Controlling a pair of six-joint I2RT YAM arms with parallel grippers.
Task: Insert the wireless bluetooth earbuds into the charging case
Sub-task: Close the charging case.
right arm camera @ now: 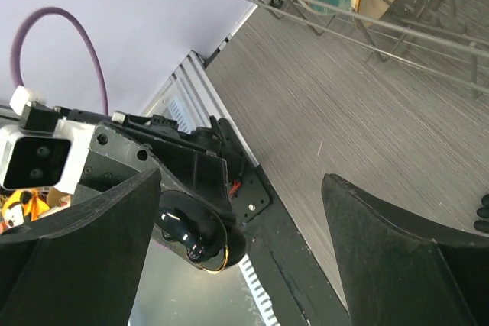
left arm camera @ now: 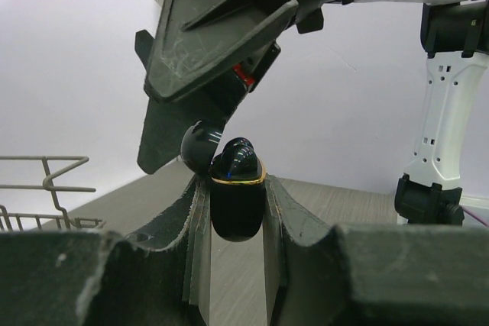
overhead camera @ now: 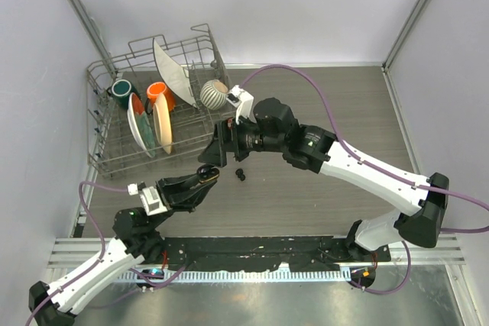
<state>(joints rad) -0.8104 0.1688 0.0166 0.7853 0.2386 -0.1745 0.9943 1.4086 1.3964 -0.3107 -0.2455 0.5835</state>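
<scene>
Closest to us in the left wrist view, our left gripper (left arm camera: pixel 238 188) is clamping the case (left arm camera: pixel 237 215) between its fingers (left arm camera: pixel 298 227). It is holding the case clear of the table (overhead camera: pixel 306 204), gold-rimmed mouth facing up. A glossy dome is showing in that mouth, and a rounded black piece is sitting beside it. We cannot tell whether these are a seated bud and the lid.

Our right gripper (right arm camera: pixel 241 181) is hanging just above the case with its jaws spread wide and nothing between them. From its own camera we are looking at a slant past the fingers onto the case (right arm camera: pixel 195 234).

We are seeing the loose earbuds (overhead camera: pixel 241 174) lying together on the table, just to the right of the case and apart from it. They are lying below and slightly nearer our bases than the right fingertips. In the right wrist view they are only peeking in at the right edge (right arm camera: pixel 483 215), too small for us to read which way their stems are pointing.

We are judging the free right gripper to be the one to fetch them, since the left is occupied. It is needing to shift off the case, drop to the table and pinch one bud. Then it is needing to carry it back over the upturned mouth.
</scene>
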